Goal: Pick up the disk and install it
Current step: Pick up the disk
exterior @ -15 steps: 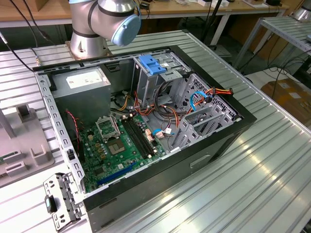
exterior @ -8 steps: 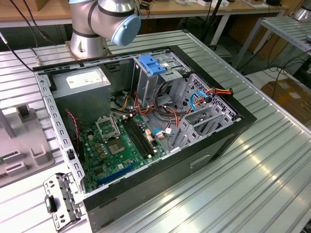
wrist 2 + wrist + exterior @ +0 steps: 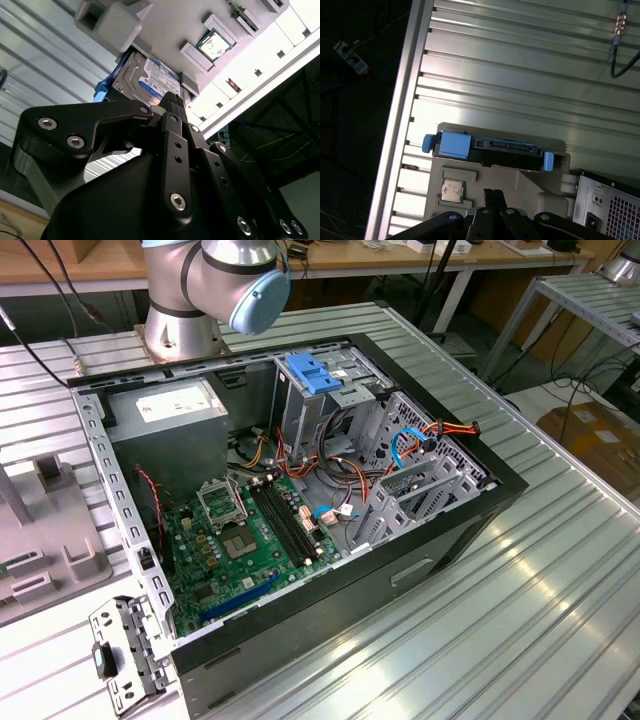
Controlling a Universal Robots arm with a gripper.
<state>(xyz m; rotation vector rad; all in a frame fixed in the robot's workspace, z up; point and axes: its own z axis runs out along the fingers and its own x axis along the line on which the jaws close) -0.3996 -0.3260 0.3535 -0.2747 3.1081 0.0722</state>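
At the exterior view's left a grey parts holder (image 3: 55,550) is sitting on the ribbed aluminium table (image 3: 500,640). Further right the open computer case (image 3: 400,575) is lying on its side, with the metal drive cage (image 3: 300,420) and its blue latch (image 3: 312,372) standing inside it.

In both wrist views the disk (image 3: 490,148) (image 3: 150,80) is standing on edge in a slot of that holder (image 3: 530,187) (image 3: 165,30), with blue rail tabs poking out at both ends. It is sitting just beside a recess holding a processor chip (image 3: 452,190) (image 3: 214,44). A corner of the case (image 3: 610,210) is lying close by.

The gripper (image 3: 492,192) (image 3: 172,100) is hovering over the holder near the disk and apart from it. Its fingers look drawn together and are carrying nothing.

The disk is looking like a stiff, dense metal slab, probably heavy for its size. Its smooth flat faces are likely giving little friction, and its insides are probably taking knocks badly. The safest hold is likely across the two broad faces at the exposed top edge, midway between the rails. The blue plastic rails are probably flexing under a pinch, so they are better left alone, and the labelled face is likely the slicker one
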